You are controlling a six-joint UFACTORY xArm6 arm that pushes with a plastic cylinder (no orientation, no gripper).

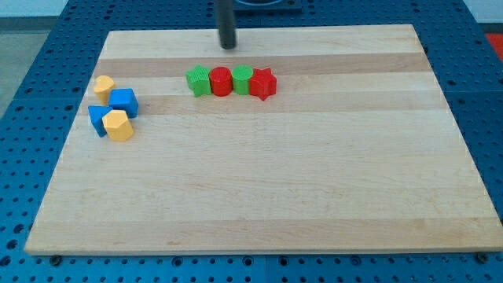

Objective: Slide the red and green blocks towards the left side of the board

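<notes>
The hand [228, 45] is only a bare rod (no jaws to part or close), moving near the tabletop's [314, 196] top edge. Just below it the green star block [198, 80], red cylinder block [220, 81], green block [241, 79] and red star block [263, 83] sit touching in a row, probably so one leftward push moves them all.

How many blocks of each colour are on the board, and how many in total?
Green: 2, the green star-like block and the green block.
Red: 2, the red cylinder and the red star-like block.
Blue: 2, and.
Yellow: 2, and.
Total: 8 blocks.
</notes>
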